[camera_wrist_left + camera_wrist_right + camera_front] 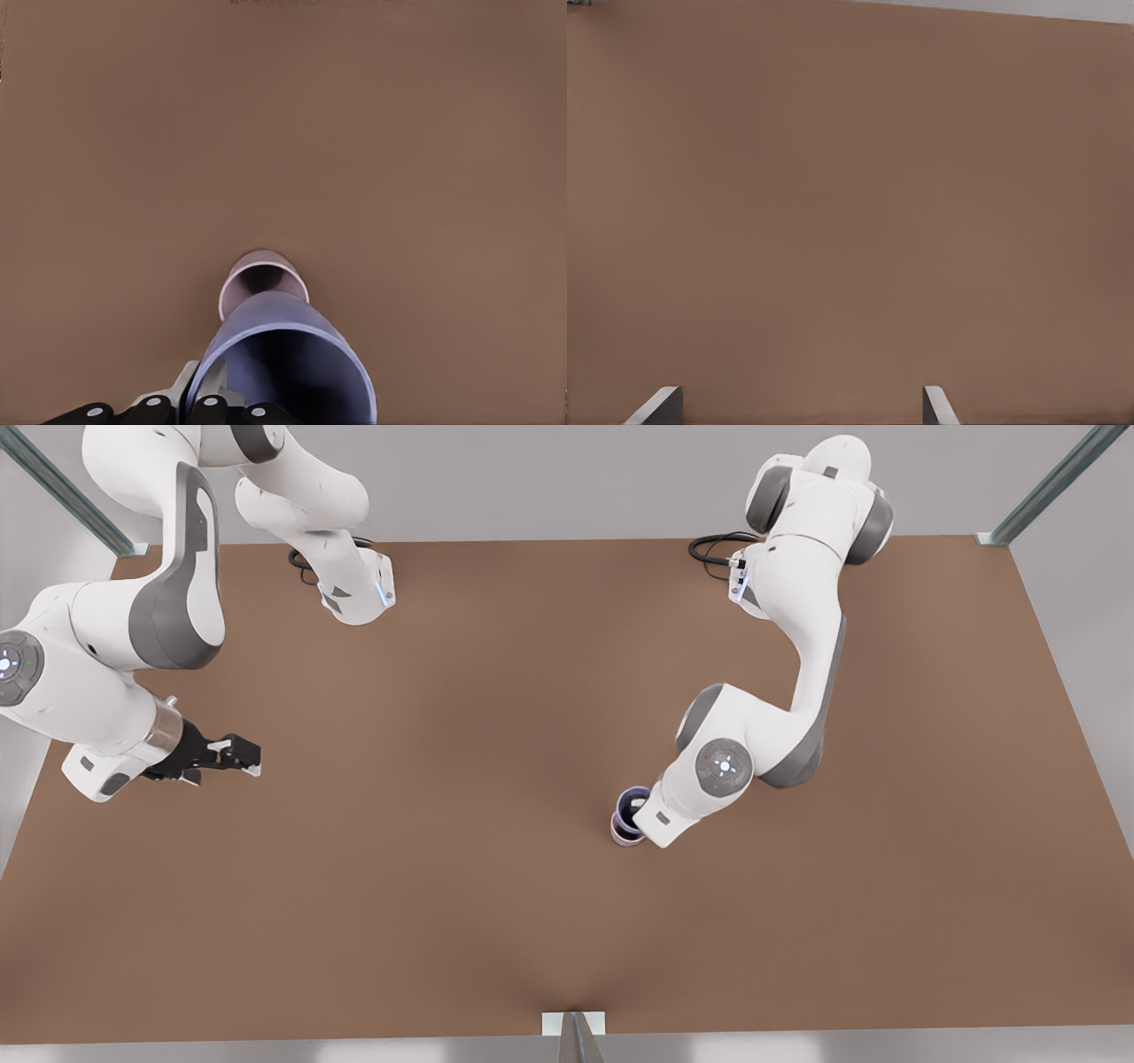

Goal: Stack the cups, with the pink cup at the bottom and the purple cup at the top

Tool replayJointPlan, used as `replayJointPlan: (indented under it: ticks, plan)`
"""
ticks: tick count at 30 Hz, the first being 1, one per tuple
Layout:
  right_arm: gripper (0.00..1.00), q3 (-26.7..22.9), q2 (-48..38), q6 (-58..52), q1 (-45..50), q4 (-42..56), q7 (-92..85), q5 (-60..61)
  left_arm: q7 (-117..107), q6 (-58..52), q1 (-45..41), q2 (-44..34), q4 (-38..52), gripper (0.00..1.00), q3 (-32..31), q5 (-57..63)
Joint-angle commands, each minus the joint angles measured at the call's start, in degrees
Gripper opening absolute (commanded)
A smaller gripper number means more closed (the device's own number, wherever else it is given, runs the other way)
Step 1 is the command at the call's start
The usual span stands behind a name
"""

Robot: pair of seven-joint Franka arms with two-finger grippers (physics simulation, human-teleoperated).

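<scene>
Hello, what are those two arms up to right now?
Left gripper holds purple cup above pink cup, not yet nested. Right gripper open, waiting over bare table. Nothing in the way.

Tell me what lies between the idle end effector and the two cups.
Only bare brown table, seen in the front view, separates the open right end effector from the purple cup held over the pink cup.

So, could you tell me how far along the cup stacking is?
Picked up: the left gripper holds the purple cup by its rim. In hand: it hangs over the pink cup, which stands upright on the table. Left: lowering and release. The right gripper waits, open, apart.
</scene>
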Motion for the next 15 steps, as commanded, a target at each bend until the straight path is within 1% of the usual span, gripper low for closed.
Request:
replayJointPlan:
  ticks: [1,8,15]
  plan:
    - [1.0,0.0,-0.06,-0.48,-0.06,0.03,10.17,0.22,-16.75,2.4,0.13,0.07,-0.08,0.21,0.0,-0.36]
    - [1.0,0.09,-0.06,-0.57,0.12,0.03,10.26,0.22,-16.14,1.7,0.4,-0.11,-3.41,0.21,-0.18,-1.67]
    - [1.0,0.09,-0.06,-0.48,0.12,0.12,10.26,0.22,-16.31,2.4,0.4,0.51,-4.12,0.21,-0.18,-2.38]
